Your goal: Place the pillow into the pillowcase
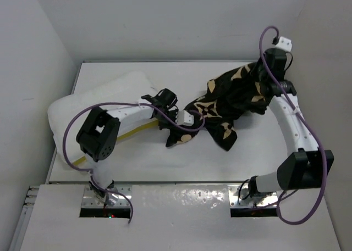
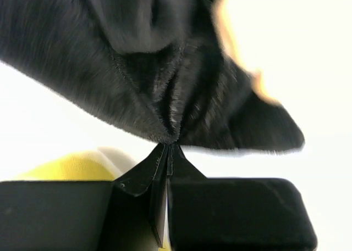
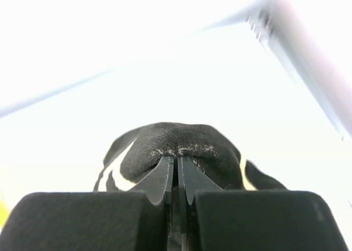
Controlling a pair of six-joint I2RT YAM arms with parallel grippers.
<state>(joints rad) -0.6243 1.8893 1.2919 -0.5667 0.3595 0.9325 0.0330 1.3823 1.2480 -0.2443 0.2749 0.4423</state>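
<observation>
The pillowcase (image 1: 223, 105) is gripped at one end by the closed left tool (image 2: 169, 148) and at the other by the closed right tool (image 3: 177, 160). The pillow (image 1: 96, 105) is laid at the counter's (image 1: 181, 157) left.

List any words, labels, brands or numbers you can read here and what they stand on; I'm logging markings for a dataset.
No text can be read in any view.
The pillowcase carries only beige flower and star shapes, no letters.
The pillow and the table show no print.
</observation>
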